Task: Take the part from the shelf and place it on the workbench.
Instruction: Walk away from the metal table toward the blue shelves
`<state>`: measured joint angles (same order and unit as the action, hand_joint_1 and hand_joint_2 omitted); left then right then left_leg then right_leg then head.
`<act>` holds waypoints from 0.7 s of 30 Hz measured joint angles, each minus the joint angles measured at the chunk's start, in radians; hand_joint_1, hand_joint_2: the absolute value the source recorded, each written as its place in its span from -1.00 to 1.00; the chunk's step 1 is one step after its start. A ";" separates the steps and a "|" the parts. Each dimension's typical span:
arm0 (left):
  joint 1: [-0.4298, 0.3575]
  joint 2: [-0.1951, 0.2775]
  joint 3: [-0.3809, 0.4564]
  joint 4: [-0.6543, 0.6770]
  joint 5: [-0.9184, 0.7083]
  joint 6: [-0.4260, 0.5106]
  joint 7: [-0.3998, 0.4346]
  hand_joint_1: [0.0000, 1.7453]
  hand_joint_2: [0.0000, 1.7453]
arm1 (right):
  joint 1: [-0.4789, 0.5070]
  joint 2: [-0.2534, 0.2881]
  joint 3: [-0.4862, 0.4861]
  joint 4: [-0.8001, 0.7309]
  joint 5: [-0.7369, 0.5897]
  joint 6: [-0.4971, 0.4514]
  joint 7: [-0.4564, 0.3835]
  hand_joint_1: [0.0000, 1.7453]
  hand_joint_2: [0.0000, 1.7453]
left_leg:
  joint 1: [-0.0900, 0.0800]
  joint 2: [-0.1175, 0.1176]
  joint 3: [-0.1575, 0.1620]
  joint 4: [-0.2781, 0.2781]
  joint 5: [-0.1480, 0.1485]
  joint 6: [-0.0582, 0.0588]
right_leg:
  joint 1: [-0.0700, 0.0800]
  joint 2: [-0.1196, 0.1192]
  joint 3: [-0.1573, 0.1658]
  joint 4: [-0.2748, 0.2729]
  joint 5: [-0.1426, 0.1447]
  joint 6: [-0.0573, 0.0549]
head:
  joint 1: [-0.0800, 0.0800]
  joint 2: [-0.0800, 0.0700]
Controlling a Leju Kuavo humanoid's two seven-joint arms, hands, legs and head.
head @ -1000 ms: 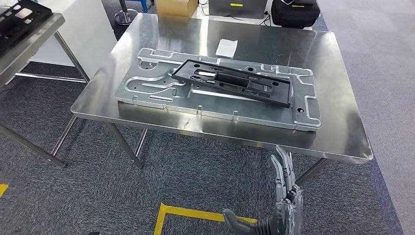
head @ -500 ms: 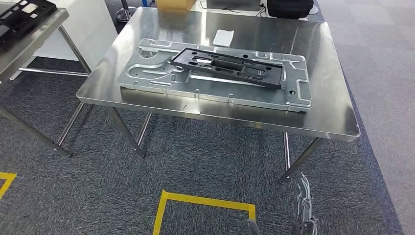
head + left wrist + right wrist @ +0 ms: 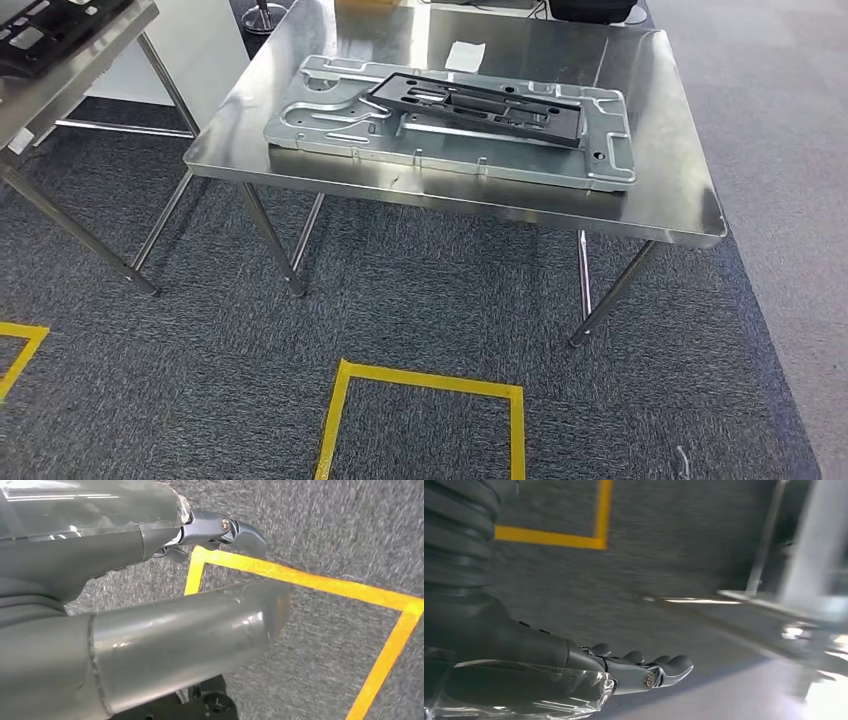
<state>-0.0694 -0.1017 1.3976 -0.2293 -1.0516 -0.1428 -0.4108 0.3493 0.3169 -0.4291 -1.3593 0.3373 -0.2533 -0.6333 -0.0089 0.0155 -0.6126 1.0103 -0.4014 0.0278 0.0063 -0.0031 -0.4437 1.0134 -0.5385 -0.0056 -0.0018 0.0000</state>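
Item: black part (image 3: 478,104), flat slotted frame. Location: upper centre of the head view, lying on the grey metal plate (image 3: 450,140), a stamped panel that sat on the steel workbench (image 3: 640,205). The part rested at a slight slant across the plate, apart from both hands.

Item: white paper slip (image 3: 464,55), at the top of the frame, on the workbench beyond the plate.

Item: second steel table (image 3: 70,60), upper left corner, carrying dark pieces too cropped to identify.

Item: yellow floor tape (image 3: 420,385), square outline, lower centre, on grey carpet.

Item: left hand (image 3: 150,580), in the left wrist view, hanging over the carpet and tape. Fingers extended and apart, nothing in them.

Item: right hand (image 3: 624,672), in the right wrist view, low near a table leg. Fingers stretched out, holding nothing.

Status, as judged: the placing appeared done, since the part lay on the workbench and both hands hung free. Nothing visibly remained, unless the part was meant to seat squarely on the plate; the pictures could not settle that.
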 joint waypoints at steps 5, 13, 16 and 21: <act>0.003 -0.001 0.003 0.000 -0.002 0.000 -0.003 -1.00 -1.00 | -0.149 0.009 -0.302 0.341 0.087 0.087 0.006 -1.00 -1.00 | 0.004 -0.003 -0.031 0.030 -0.024 -0.028 | -0.002 -0.008 -0.004 -0.070 0.023 -0.019 | 0.000 0.000; 0.004 -0.002 0.007 -0.001 -0.004 -0.003 -0.006 -1.00 -1.00 | -0.279 -0.023 -0.620 0.699 0.180 0.102 0.100 -1.00 -1.00 | 0.015 -0.007 0.061 0.181 -0.106 -0.046 | -0.005 -0.011 -0.165 -0.014 0.110 -0.016 | -0.007 0.000; -0.002 -0.002 0.007 -0.002 -0.004 -0.004 -0.009 -1.00 -1.00 | -0.302 -0.035 -0.670 0.768 0.194 0.096 0.121 -1.00 -1.00 | 0.009 -0.008 0.183 -0.004 -0.159 -0.028 | -0.004 -0.013 -0.196 0.007 0.136 0.002 | -0.007 0.000; 0.002 -0.006 0.012 -0.003 -0.007 -0.004 -0.014 -1.00 -1.00 | -0.327 -0.068 -0.735 0.880 0.243 0.055 0.216 -1.00 -1.00 | 0.014 -0.004 0.133 -0.031 -0.112 0.016 | -0.010 -0.004 -0.229 0.059 0.068 0.034 | -0.002 0.000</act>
<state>-0.0677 -0.1072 1.4099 -0.2320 -1.0585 -0.1465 -0.4253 0.0219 0.2486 -1.1640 -0.4795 0.5802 -0.1985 -0.4169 0.0046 0.0116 -0.4792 0.9792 -0.5130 0.0440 -0.0033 -0.0068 -0.6727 1.0725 -0.4707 0.0280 -0.0040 0.0000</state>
